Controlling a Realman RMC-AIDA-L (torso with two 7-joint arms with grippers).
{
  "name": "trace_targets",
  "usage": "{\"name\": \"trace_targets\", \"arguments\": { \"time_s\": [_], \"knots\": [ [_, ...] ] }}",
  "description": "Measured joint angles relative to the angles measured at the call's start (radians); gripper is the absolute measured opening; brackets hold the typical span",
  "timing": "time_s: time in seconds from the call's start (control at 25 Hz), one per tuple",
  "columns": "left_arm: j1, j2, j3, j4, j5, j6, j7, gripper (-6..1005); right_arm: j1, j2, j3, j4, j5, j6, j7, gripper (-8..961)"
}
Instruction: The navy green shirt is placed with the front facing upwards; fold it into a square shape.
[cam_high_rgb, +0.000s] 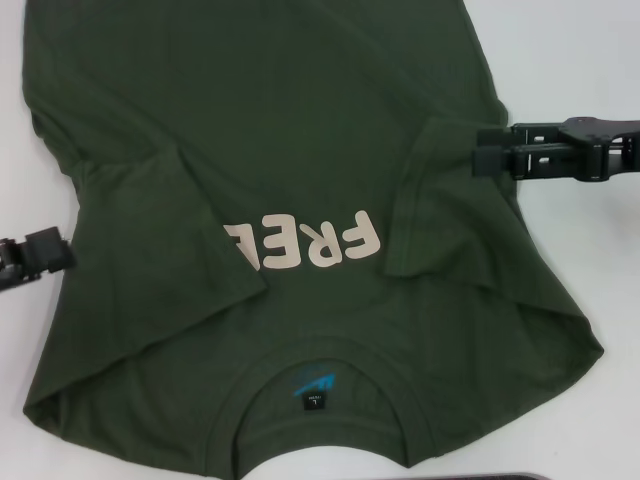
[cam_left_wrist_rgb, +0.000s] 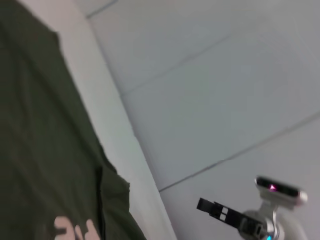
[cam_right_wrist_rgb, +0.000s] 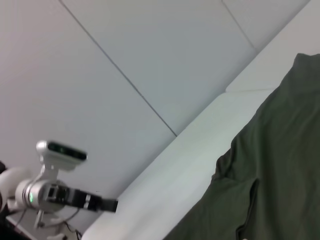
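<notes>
Shirt (cam_high_rgb: 300, 150) is spread front-up across the white bench (cam_high_rgb: 590, 60), collar and blue neck label nearest the robot, cream letters partly hidden because both sleeves are already flapped in over the chest, so the letters read just "FRE". Looks to me like the sleeve-fold step is about wrapping up, and the next thing would be bringing the hem up toward the collar to square it off. To do that well I'd say straighten the right flap first; the left flap lies mostly flat and smooth, but the right flap's edge is a bit skewed, so any fold over it would come out crooked. Right hand (cam_high_rgb: 478, 152) hovers at the right sleeve fold, its tips right over the cloth edge, but it's neither pinching fabric nor touching, though honestly I can't tell how far apart its fingers are. Left hand (cam_high_rgb: 60, 250) sits at the shirt's left edge, just beside the cloth, and I can't tell its opening either.
</notes>
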Motion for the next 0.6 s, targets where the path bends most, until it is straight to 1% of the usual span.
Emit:
{"name": "trace_targets", "arguments": {
  "time_s": [0.16, 0.28, 0.36, 0.52, 0.6],
  "knots": [
    [0.032, -0.003, -0.006, 0.025, 0.004, -0.002, -0.112, 791, -0.004, -0.001, 0.035, 0.004, 0.002, 0.000, 0.054, 849],
    [0.054, -0.004, 0.022, 0.077, 0.029, -0.006, -0.215, 785, -0.004, -0.002, 0.050, 0.004, 0.001, 0.014, 0.107, 850],
    [0.062, -0.002, 0.035, 0.107, 0.070, -0.006, -0.280, 780, -0.008, -0.006, 0.054, 0.000, 0.001, 0.020, 0.118, 850],
    [0.072, 0.001, 0.031, 0.160, 0.134, -0.009, -0.377, 776, -0.019, -0.010, 0.056, -0.005, 0.000, 0.039, 0.127, 849],
    [0.072, 0.002, 0.030, 0.168, 0.143, -0.011, -0.387, 776, -0.023, -0.012, 0.055, -0.006, -0.004, 0.061, 0.140, 849]
  ]
}}
